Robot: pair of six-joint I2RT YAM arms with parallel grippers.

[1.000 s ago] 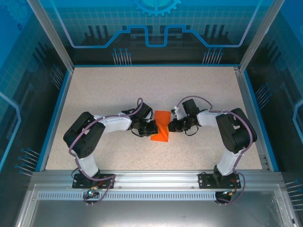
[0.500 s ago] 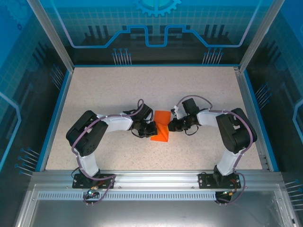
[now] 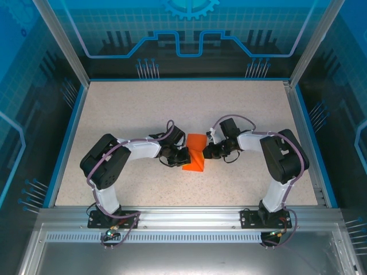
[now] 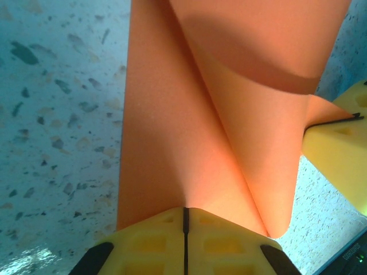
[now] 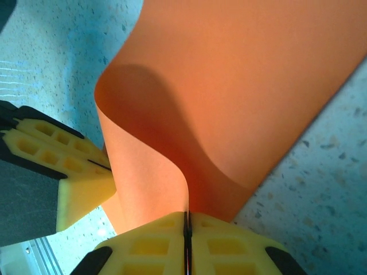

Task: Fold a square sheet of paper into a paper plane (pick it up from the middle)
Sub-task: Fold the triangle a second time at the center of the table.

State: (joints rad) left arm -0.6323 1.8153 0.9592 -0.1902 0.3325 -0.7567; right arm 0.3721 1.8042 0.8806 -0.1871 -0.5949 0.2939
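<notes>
1. You have the sheet of paper [image 3: 195, 153] in the middle of the bench [image 3: 132, 109], between the two arms. It's curled over on itself in a soft loop, not flat, and not a plane yet.
2. Your left gripper [image 4: 184, 220] is clamped on one edge of the paper, jaws together with the paper pinched in the seam.
3. Your right gripper [image 5: 187, 223] is clamped the same way on the opposite side.
4. The two grippers sit nearly nose to nose. Each wrist view shows the other one's yellow pads [image 4: 338, 149] just beside the paper.
5. My read of the step: you're bringing one half over the other for a fold. It looks early, with most folds not yet made.
6. Move both arms together at matching height so the edges line up before anything gets pressed. The bulge shows no crease set, so you can correct the alignment now.
7. Don't pull the arms apart. Thin paper will likely slip or tear at the pinch.
8. Bring the loop down onto the bench and flatten from the fold outward. Let go only once the paper lies down.
9. Risks: the pads could bump each other, and the crease will skew if one side leads.
</notes>
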